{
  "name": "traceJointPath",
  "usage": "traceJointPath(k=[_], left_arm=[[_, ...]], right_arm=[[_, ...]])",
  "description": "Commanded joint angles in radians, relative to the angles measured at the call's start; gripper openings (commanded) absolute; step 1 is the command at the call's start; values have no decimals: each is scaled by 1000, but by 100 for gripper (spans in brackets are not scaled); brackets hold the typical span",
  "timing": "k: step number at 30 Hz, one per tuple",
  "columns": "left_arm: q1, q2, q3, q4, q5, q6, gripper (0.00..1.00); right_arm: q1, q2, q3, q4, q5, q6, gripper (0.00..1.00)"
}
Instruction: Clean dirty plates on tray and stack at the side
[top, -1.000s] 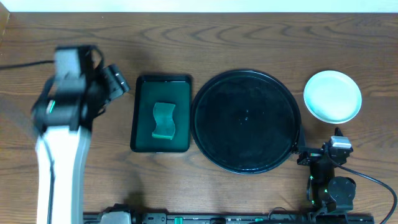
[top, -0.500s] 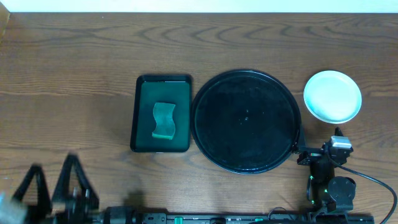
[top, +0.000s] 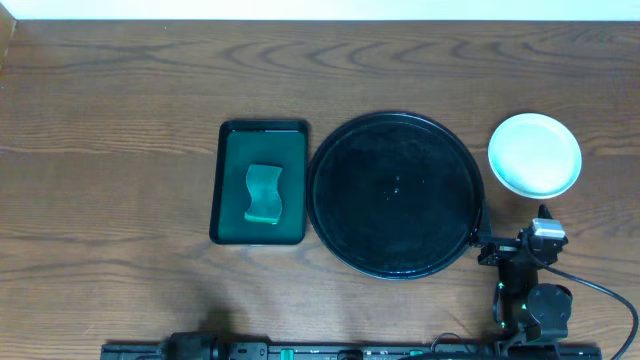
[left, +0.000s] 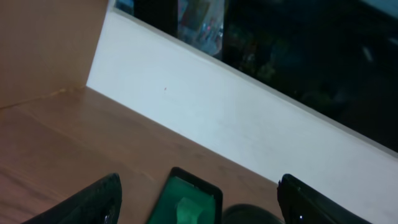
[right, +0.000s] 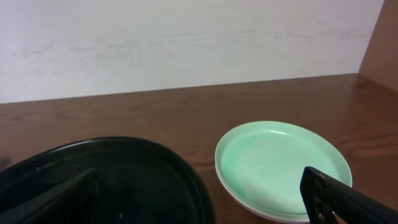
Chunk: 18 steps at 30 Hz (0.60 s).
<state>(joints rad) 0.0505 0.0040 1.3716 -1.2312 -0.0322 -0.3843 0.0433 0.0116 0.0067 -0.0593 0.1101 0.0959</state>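
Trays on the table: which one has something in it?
The small dark green rectangular tray holds a wavy green sponge. The big round black tray beside it has nothing on it.

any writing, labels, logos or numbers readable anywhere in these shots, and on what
None can be read in any view.
The plates, black tray, green tray and sponge: plain, with no print or label showing.
Colourful shapes behind the glass in the left wrist view: too blurred to tell whether any are lettering.
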Motion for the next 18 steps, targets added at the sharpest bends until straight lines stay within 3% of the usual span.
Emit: traceJointPath(k=[1, 5, 15, 18], left_arm=[[-4, 0, -84, 24, -6, 14, 80], [-8, -1, -220, 246, -7, 15, 80], [-31, -1, -885, 1432, 51, 5, 80], [-30, -2, -1049, 1647, 46, 6, 80]], right_arm=[[-18, -6, -1, -1, 13, 12, 99], [-18, -6, -1, -2, 13, 12, 99], [-18, -6, -1, -2, 13, 12, 99], [-18, -6, -1, -2, 13, 12, 99]])
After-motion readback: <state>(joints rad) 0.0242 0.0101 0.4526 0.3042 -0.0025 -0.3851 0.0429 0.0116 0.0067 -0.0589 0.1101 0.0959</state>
